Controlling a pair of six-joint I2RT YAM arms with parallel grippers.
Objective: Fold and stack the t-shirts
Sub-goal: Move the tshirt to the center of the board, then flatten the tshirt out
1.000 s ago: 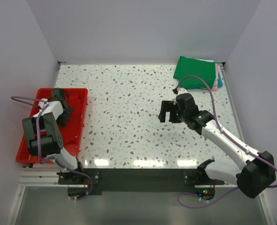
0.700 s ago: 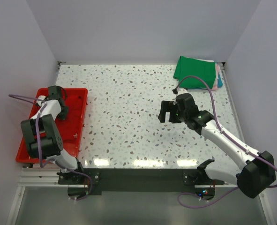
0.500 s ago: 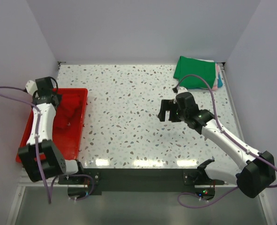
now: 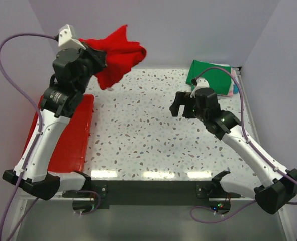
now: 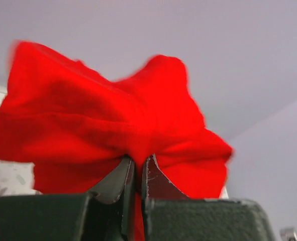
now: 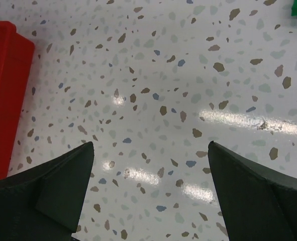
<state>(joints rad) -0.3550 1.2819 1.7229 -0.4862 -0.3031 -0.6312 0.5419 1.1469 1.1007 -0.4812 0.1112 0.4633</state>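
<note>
Up from the red tray point(image 4: 78, 138) the left end effector point(image 5: 137, 165) has lifted the red t-shirt point(image 4: 120, 55), closed on a bunched fold, high above the bench point(image 4: 138, 130). The right end effector point(image 4: 181, 106) stands open. The cloth seems light and limp; holding two shoulder corners would spread it.

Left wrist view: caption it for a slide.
Left end effector shut on a bunched red shirt.

The left tool point(image 5: 138, 164) pinches a bunched red t-shirt point(image 5: 98, 125) between its two dark fingers point(image 5: 117, 179), which stand almost together. The cloth billows up and out to both sides against a pale wall point(image 5: 228, 45). A sliver of speckled worktop point(image 5: 5, 176) shows at lower left.
</note>
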